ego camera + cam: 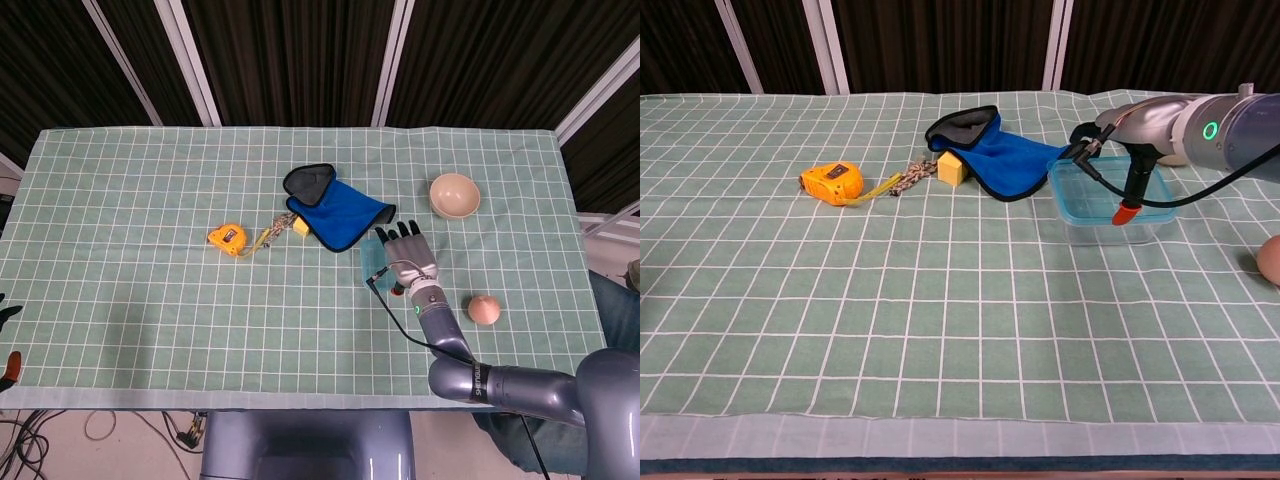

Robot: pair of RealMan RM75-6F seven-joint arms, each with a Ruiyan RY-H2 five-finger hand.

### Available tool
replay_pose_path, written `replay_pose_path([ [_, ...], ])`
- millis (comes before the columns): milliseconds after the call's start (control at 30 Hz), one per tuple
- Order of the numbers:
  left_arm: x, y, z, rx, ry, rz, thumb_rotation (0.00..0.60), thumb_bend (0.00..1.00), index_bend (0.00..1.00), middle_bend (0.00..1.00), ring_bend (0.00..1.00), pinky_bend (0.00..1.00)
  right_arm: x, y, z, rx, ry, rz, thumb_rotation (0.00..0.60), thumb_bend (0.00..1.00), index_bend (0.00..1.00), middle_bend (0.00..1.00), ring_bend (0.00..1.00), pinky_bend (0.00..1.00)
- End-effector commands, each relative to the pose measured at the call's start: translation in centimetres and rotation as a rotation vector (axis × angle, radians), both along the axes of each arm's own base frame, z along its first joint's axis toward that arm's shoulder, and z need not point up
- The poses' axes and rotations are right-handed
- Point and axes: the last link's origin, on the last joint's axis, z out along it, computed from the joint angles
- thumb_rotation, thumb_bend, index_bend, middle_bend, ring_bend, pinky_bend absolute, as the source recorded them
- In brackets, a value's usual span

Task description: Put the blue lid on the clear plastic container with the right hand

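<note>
The clear plastic container [1106, 210] stands right of centre with the blue lid [1077, 184] lying on top, its blue rim showing all round. My right hand [1142, 117] is spread flat over the container's far right part, fingers apart and holding nothing. From above, the right hand [408, 250] covers most of the container [368, 263]. A black cable [1125, 211] hangs from the wrist in front of the container. Dark fingertips of my left hand [6, 313] barely show at the left edge, off the table.
A blue cloth [1005, 160] lies just left of and behind the container, beside a yellow block [953, 168] and an orange tape measure [833, 183]. A beige bowl [454, 194] stands behind the hand. A small peach ball [484, 309] lies to the right.
</note>
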Motion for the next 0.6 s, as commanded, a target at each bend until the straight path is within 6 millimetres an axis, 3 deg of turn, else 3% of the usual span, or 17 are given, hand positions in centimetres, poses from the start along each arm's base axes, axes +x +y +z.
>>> replay_pose_path([
  [33,0.01,0.01,0.00,0.000,0.000,0.000,0.600,0.52,0.15,0.00,0.00,0.00,0.04,-0.01,0.01,-0.001,0.003,0.002,0.600,0.14,0.07,0.28,0.02,0.00],
  [600,-0.01,-0.01,-0.02,-0.001,0.003,0.001,0.600,0.52,0.15,0.00,0.00,0.00,0.52,-0.02,0.26,-0.001,0.011,-0.010,0.600,0.14,0.07,0.12,0.00,0.00],
])
